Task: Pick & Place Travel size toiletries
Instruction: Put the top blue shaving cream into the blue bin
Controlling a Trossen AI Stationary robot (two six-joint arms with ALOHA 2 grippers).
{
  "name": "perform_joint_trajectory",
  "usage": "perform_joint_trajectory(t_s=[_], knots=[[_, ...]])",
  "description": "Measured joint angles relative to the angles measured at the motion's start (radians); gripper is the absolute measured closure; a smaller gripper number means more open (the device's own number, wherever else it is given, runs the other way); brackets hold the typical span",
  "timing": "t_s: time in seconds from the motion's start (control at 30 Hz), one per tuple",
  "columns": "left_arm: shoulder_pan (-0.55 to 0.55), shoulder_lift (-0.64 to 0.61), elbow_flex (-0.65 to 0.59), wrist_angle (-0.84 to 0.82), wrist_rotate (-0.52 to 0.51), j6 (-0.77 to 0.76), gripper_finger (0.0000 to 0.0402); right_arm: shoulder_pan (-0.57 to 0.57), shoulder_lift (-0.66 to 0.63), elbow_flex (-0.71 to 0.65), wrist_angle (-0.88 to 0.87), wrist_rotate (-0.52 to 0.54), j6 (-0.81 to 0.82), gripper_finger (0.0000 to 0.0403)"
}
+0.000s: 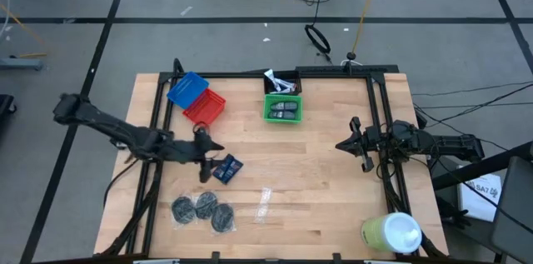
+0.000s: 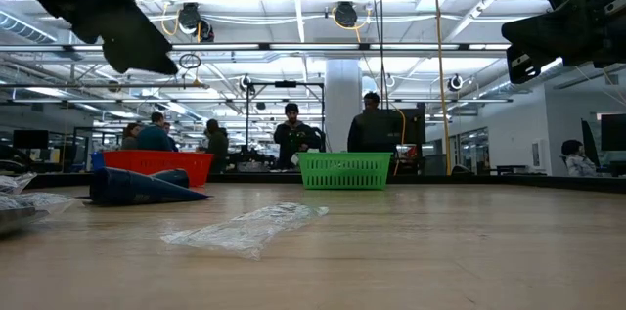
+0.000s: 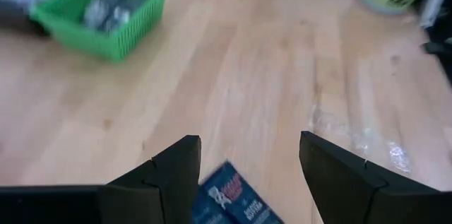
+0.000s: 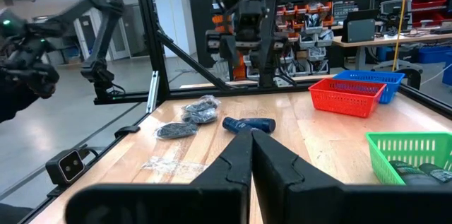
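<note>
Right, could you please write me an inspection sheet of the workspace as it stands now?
Surface: wooden table, black frame.
Job's things: dark blue packets beside left claw; three grey discs at near left; grey pieces in green basket.
Clutter: clear wrapper; yellow-green cylinder; red basket, blue basket.
Claws: left open over packets; right claw shut, waiting at right.
Cables: on floor beyond table.
Surroundings: people behind.

Three dark round discs [image 1: 202, 210] lay at lower left. Four baskets stood along the top: one blue [image 1: 186, 88], one red [image 1: 205, 107], one green [image 1: 283, 109], one black [image 1: 281, 83]. Dark blue packets [image 1: 226, 167] numbered about two, one yellow-green cylinder [image 1: 391, 232] lower right.
</note>
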Motion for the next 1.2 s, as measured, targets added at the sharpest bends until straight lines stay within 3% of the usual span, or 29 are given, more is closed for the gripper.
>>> perform_joint_trajectory(t_s=[0.3, 0.6, 0.8, 1.03, 1.2], knots=[[-0.034, 0.324, 0.123, -0.154, 0.011, -0.368, 0.0165, 0.000, 0.000, 0.000, 0.000, 0.000, 0.000, 0.0403], [-0.027, 0.602, 0.244, -0.195, 0.063, -0.407, 0.0165, 0.000, 0.000, 0.000, 0.000, 0.000, 0.000, 0.0403], [0.003, 0.647, 0.317, -0.364, 0.091, -0.411, 0.0165, 0.000, 0.000, 0.000, 0.000, 0.000, 0.000, 0.0403], [0.024, 0.647, 0.434, -0.625, 0.099, -0.516, 0.0165, 0.000, 0.000, 0.000, 0.000, 0.000, 0.000, 0.0403], [0.024, 0.647, 0.464, -0.651, 0.097, -0.622, 0.0165, 0.000, 0.000, 0.000, 0.000, 0.000, 0.000, 0.0403]])
